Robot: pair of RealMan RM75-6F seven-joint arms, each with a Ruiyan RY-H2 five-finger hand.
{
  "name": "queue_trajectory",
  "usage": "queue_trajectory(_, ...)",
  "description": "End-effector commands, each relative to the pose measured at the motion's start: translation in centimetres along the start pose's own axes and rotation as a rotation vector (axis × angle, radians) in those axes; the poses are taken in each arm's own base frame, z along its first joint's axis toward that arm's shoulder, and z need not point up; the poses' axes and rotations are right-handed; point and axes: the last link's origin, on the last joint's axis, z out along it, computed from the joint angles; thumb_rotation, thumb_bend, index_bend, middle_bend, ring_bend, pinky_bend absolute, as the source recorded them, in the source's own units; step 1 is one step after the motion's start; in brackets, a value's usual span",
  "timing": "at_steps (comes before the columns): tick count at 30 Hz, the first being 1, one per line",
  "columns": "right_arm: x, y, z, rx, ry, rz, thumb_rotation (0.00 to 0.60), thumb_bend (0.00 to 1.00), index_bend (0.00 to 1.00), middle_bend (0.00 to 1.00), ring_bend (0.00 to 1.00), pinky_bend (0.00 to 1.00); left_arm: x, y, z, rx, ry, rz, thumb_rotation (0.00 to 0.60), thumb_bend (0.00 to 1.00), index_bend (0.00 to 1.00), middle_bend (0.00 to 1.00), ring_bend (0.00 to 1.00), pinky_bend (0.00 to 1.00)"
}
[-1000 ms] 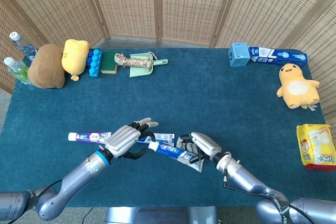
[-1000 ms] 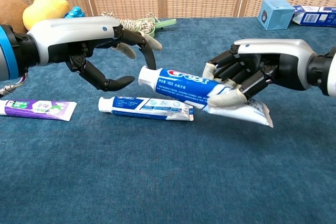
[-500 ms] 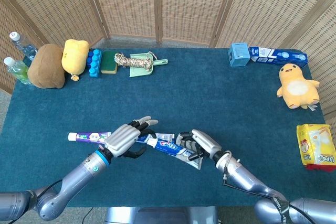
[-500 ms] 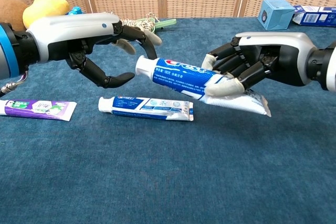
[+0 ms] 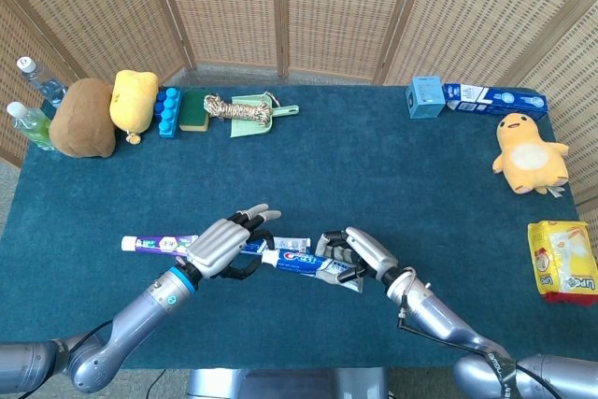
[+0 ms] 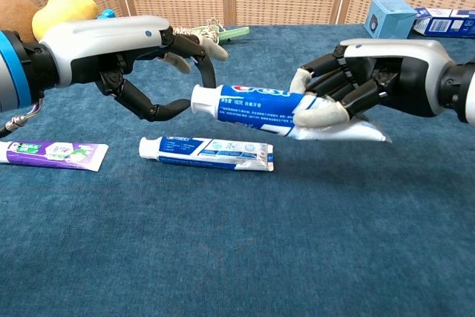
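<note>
My right hand (image 6: 371,83) (image 5: 360,251) holds a blue and white toothpaste tube (image 6: 256,108) (image 5: 301,262) above the cloth, roughly level, its cap pointing toward my left hand. That left hand (image 6: 126,53) (image 5: 220,245) hovers with fingers spread, and the tube's white cap sits between the thumb and the fingers, at or very near their tips. Below the held tube a second blue and white tube (image 6: 206,153) lies flat on the blue cloth. A purple and white tube (image 6: 52,154) (image 5: 157,244) lies further left.
Back left stand a brown plush (image 5: 82,117), a yellow plush (image 5: 133,98), bottles (image 5: 30,121), blue blocks (image 5: 167,111), a sponge (image 5: 194,109) and a green dustpan with rope (image 5: 250,111). Back right are blue boxes (image 5: 425,96) and a yellow duck plush (image 5: 528,152); a yellow packet (image 5: 563,262) lies at the right edge.
The right hand has lifted the tube and levelled it, bringing its cap leftward into the left hand's spread fingers. The left hand has stayed nearly in place.
</note>
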Motion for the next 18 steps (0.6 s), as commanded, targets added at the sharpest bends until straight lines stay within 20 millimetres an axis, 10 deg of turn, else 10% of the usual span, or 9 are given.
queue_trajectory(1, -0.09, -0.17, 0.07, -0.003, 0.01, 0.029, 0.6, 0.48, 0.92, 0.73, 0.69, 0.72, 0.08, 0.01, -0.03, 0.0, 0.005, 0.003, 0.6, 0.46, 0.38, 0.11, 0.01, 0.13)
queue_trajectory(18, 0.36, -0.29, -0.07, -0.028, 0.052, 0.064, 0.6, 0.49, 0.92, 0.73, 0.7, 0.73, 0.33, 0.0, -0.04, 0.0, 0.02, 0.017, 0.6, 0.45, 0.34, 0.1, 0.0, 0.13)
